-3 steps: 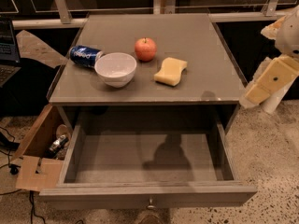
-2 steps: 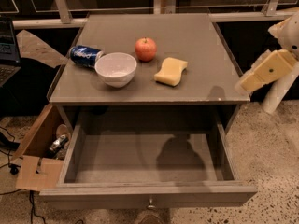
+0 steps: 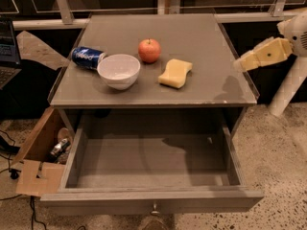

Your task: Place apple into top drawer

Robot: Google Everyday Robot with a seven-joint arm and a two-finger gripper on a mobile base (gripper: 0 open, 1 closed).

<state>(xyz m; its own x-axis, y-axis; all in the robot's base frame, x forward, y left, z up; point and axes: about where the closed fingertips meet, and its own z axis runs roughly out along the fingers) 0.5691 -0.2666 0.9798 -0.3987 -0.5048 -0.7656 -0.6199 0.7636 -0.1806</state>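
1. The apple (image 3: 149,50) sits upright on the grey counter (image 3: 201,30), a little behind the middle, its short stem pointing up. Nothing touches it.
2. Just in front of the apple and to its left stands a white bowl (image 3: 119,71); to the apple's front right lies a yellow sponge (image 3: 175,73). The apple is near both, with a gap of bare counter around it.
3. A blue can (image 3: 88,57) lies on its side at the counter's left edge, its end close against the bowl's rim.
4. The top drawer (image 3: 144,164) is pulled out towards me below the counter, its flat grey bottom and low side walls in plain sight, and a small metal knob (image 3: 154,208) on its front.
5. The gripper (image 3: 242,62) hangs in the air off the right edge of the counter, pointing in towards it, well apart from the apple and above the level of the drawer. It holds nothing that I can see; whether the jaws are wide or narrow I cannot tell.
6. A dark shadow lies on the counter's right front corner, and another falls across the drawer's bottom.
7. On the speckled floor to the left of the drawer sits an open cardboard box (image 3: 36,174).
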